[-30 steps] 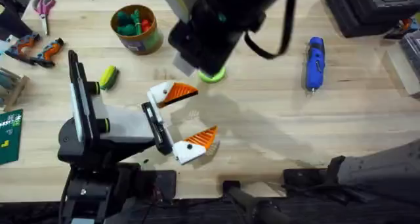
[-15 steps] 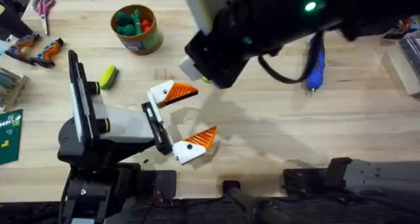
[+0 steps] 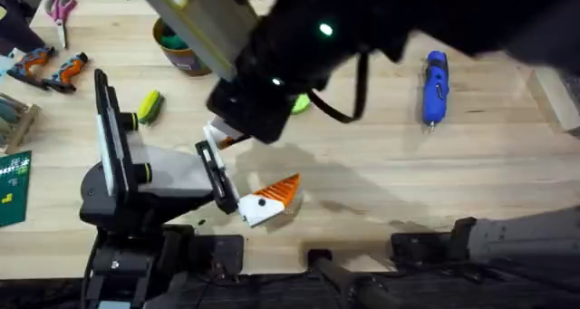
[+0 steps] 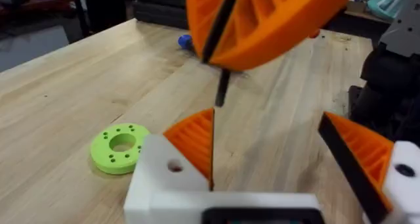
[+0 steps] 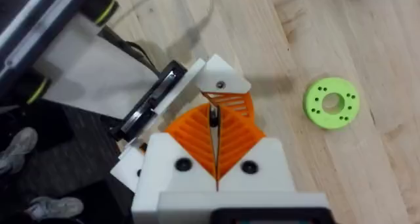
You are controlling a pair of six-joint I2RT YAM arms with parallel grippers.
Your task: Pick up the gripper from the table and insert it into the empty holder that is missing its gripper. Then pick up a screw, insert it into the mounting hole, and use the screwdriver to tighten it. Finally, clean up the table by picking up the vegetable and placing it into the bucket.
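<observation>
The small orange wedge-shaped plastic fingertip [image 5: 231, 102] sits in the white angular plastic holder [image 5: 222, 71], which is the upper jaw base of the left gripper [image 3: 258, 164], a little left of the middle of the overhead view. A round mounting hole [image 5: 220, 85] is open in the white block.

Directly over it hangs the right gripper [image 5: 213, 122]. Its two orange ribbed pads are pressed together on a thin dark pin [image 4: 222, 92], whose tip points down at the holder without touching it. From the left wrist view the pin is above the edge of the wedge [image 4: 197, 142]. The jaws of the left gripper stand wide apart with bare table between them.

Half a second ago the right arm was more to the right and higher in the overhead view. Now it has moved left and down, so that it covers the upper jaw and the right side of the small round olive-green bucket [image 3: 177, 53]. The left arm has not moved.

The green round plastic disc with holes [image 3: 301, 103] lies just right of the holder, half under the arm. The blue pen-shaped screwdriver [image 3: 435, 87] lies at the upper right, well apart. The small yellow-green toy vegetable [image 3: 149, 107] lies on the wooden table [image 3: 381, 182] at the left, below the bucket. Pink-handled scissors [image 3: 61, 8] are in the upper left corner.
</observation>
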